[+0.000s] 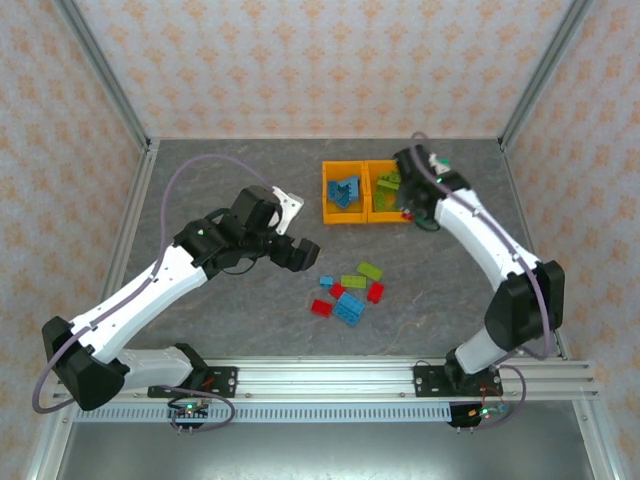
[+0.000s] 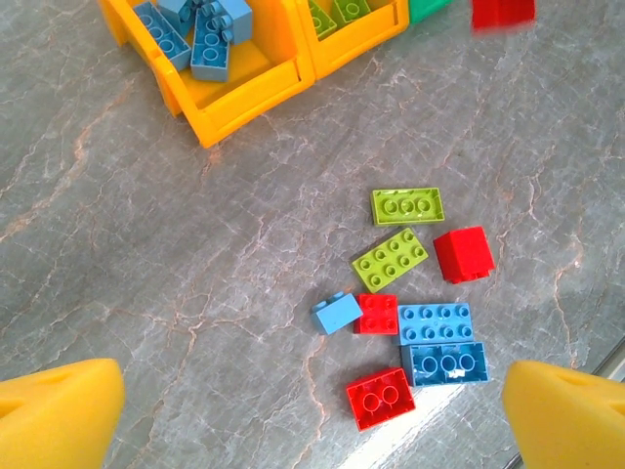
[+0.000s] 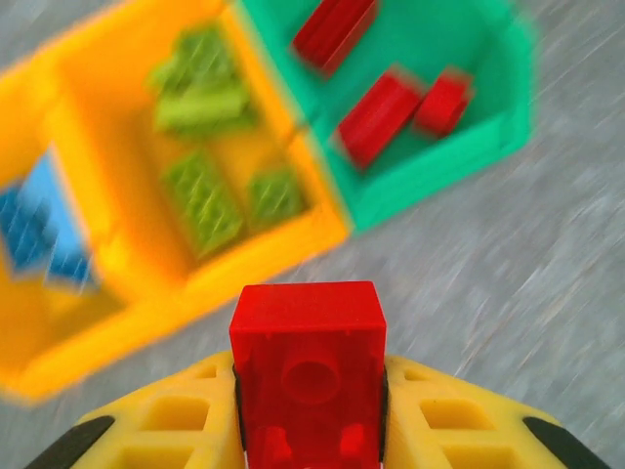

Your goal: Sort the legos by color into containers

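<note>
Right gripper (image 3: 308, 410) is clamped on a red brick (image 3: 308, 357), jaws closed in snug against its sides, and it's hanging over the table just short of the bins. From the brick, the green bin (image 3: 439, 174) sits at about 1 o'clock and already has a few reds in it. The orange bin (image 3: 278, 244) with the lime ones is at 11, and the blue bin (image 2: 244, 98) is further off at 9. So I'd call this the carry-and-drop step for a red. The next move needs a push forward and a bit right so the brick clears the green rim and not the orange wall beside it, then let go. Left gripper (image 2: 312, 418) is spread wide with nothing in it, hovering off to the left of the pile (image 2: 435, 322), which is at 6 o'clock from the bins: three reds, three blues and two limes left to sort.
</note>
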`<action>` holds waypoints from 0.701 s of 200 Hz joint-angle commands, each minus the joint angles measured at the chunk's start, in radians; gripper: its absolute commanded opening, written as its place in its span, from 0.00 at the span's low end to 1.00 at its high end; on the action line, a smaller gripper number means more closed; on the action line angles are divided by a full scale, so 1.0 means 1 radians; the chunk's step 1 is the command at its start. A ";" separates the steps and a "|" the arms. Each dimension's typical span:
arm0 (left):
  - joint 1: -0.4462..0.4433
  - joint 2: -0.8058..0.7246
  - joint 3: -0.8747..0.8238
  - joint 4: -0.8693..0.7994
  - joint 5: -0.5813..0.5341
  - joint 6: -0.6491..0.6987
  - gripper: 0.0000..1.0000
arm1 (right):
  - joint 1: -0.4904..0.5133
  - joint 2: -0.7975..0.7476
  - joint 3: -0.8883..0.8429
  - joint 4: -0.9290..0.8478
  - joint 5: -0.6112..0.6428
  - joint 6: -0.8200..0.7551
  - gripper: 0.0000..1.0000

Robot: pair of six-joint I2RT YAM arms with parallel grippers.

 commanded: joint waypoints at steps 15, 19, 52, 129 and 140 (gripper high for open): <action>-0.009 -0.049 -0.019 -0.035 -0.044 0.013 1.00 | -0.153 0.302 0.279 -0.024 0.014 -0.143 0.31; -0.010 -0.054 -0.022 -0.036 -0.049 0.010 1.00 | -0.162 0.337 0.324 -0.038 0.014 -0.147 0.31; -0.011 -0.092 -0.056 -0.043 -0.069 -0.016 1.00 | -0.206 0.547 0.603 -0.154 0.021 -0.167 0.40; -0.014 0.009 -0.078 -0.068 0.006 -0.044 1.00 | -0.171 0.173 0.217 -0.091 -0.129 0.008 0.64; -0.017 0.061 -0.060 -0.085 0.018 -0.063 1.00 | -0.149 0.051 0.083 -0.061 -0.151 0.061 0.65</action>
